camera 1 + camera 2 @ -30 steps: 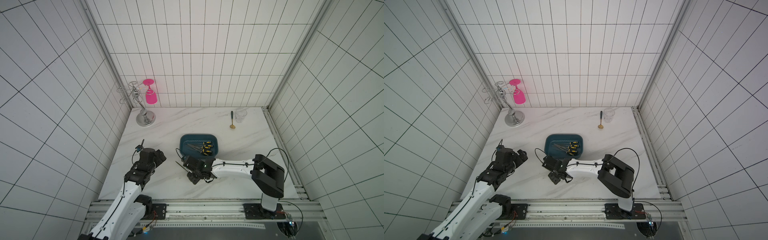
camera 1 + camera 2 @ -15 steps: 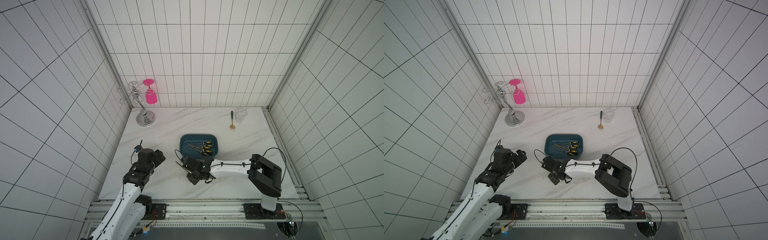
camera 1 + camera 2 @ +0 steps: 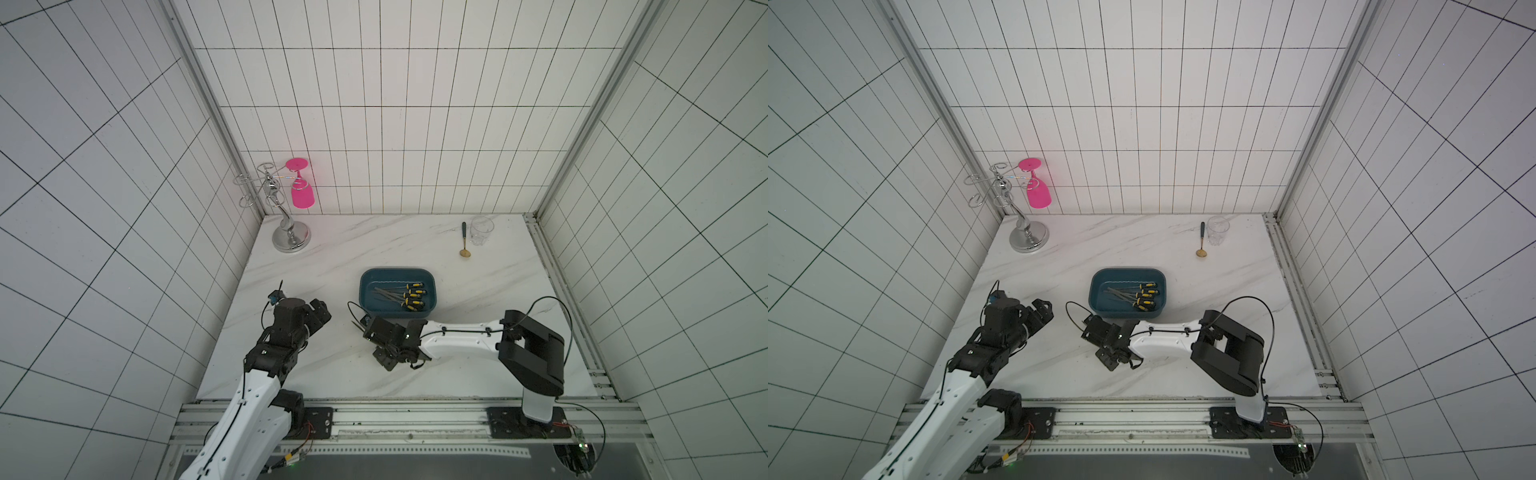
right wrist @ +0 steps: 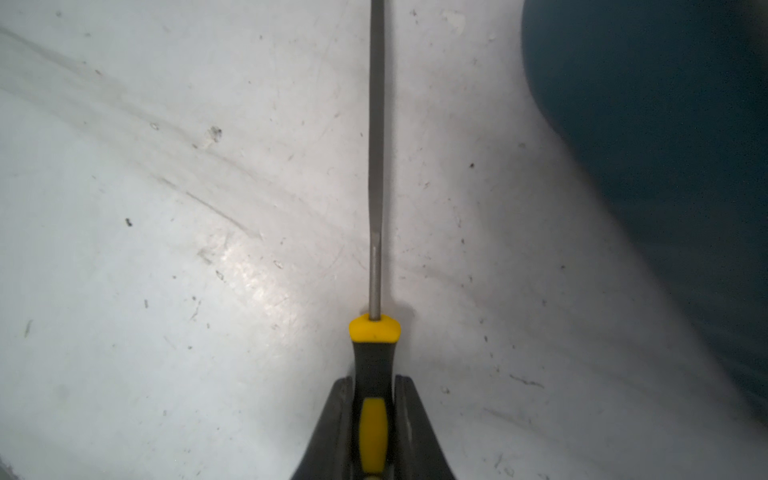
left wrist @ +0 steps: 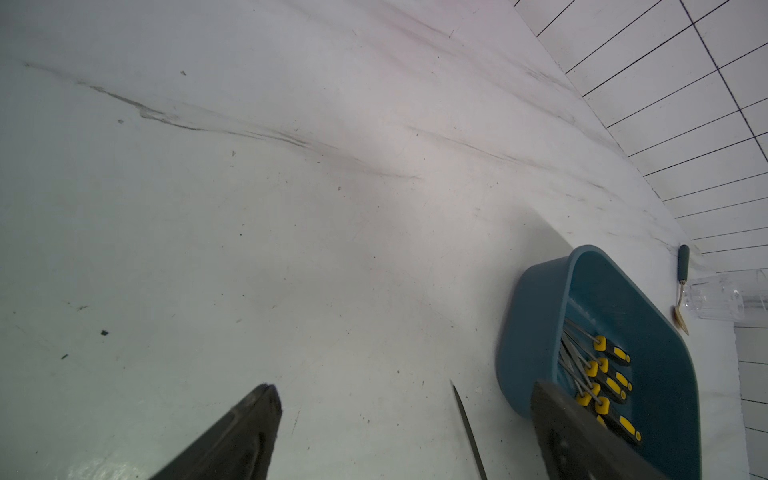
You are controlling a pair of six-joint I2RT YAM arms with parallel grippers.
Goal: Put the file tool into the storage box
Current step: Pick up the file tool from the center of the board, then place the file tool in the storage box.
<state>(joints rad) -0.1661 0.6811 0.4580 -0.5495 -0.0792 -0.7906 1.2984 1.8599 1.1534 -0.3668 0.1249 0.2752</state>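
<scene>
The file tool [image 4: 374,353] has a black and yellow handle and a thin grey shaft, and lies low over the marble table. My right gripper [image 4: 374,384] is shut on its handle, just in front of the storage box [image 3: 430,291]. In both top views the gripper [image 3: 368,329] sits by the box's near left corner with the file tip [image 3: 355,326] pointing left. The teal box [image 3: 1096,291] holds several similar files [image 3: 1142,296]. My left gripper [image 5: 407,399] is open and empty, to the left of the file shaft [image 5: 468,428] and the box [image 5: 536,332].
A clear glass cup [image 3: 482,230] and a gold spoon [image 3: 464,242] lie at the back right. A chrome glass rack [image 3: 291,239] with a hanging pink glass [image 3: 301,196] stands at the back left corner. Tiled walls close in three sides.
My right gripper's jaws have closed onto the file handle, and that gripper has hardly moved sideways. The left arm has hardly shifted.
</scene>
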